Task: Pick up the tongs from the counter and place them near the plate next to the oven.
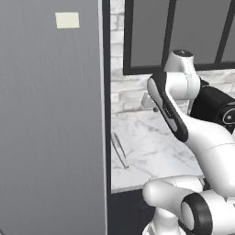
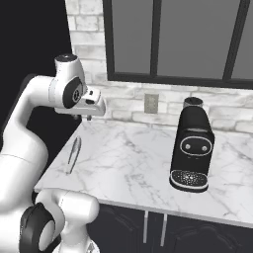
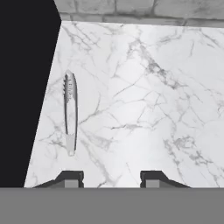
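Tongs (image 1: 119, 150) lie flat on the counter (image 1: 151, 151) in the left base view, close against the tall grey panel (image 1: 50, 114) at its left edge. From the right base view the gripper (image 2: 89, 117) hangs above and behind them, holding nothing, with the coffee machine (image 2: 191, 148) well apart. In the hand view the fingertips (image 3: 70, 179) look widely parted over bare marble to the right of the tongs; descending without shifting left would likely miss them, and the thin, flat arms may slip.
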Controlling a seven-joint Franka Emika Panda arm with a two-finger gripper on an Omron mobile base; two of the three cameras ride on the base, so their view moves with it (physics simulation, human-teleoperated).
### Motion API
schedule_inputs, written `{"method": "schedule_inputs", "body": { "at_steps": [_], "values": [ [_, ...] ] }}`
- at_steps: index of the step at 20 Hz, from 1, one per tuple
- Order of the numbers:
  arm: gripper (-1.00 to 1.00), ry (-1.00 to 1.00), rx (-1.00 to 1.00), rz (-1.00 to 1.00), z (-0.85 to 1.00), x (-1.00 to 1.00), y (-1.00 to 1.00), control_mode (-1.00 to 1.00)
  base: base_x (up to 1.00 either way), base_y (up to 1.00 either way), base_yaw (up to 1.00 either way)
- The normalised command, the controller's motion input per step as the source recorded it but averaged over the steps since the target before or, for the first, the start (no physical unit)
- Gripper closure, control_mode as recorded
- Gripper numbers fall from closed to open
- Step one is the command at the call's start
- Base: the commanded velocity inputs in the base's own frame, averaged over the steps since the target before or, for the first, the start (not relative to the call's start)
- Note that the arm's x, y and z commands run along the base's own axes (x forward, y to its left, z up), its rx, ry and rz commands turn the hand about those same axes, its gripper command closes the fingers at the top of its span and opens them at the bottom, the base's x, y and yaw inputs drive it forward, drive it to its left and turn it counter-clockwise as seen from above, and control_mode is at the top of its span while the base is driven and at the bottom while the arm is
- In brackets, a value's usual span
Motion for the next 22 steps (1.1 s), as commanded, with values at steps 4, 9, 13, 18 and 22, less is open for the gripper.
{"method": "schedule_inputs", "body": {
  "at_steps": [4, 9, 13, 18, 22],
  "values": [
    [-1.0, -0.01, -0.02, 0.01, -0.01, -0.16, 0.14, -1.0, 0.0, 0.0, 0.0],
    [-1.0, 0.03, -0.01, 0.06, -0.32, -0.24, 0.39, -1.0, 0.0, 0.0, 0.0],
    [-1.0, 0.09, 0.0, 0.03, -0.53, 0.0, 0.47, -1.0, 0.0, 0.0, 0.0],
    [-1.0, 0.15, -0.01, 0.04, -0.6, 0.01, 0.49, -1.0, 0.0, 0.0, 0.0],
    [-1.0, 0.14, -0.01, 0.01, -0.64, 0.15, 0.42, -1.0, 0.0, 0.0, 0.0]
  ]
}}
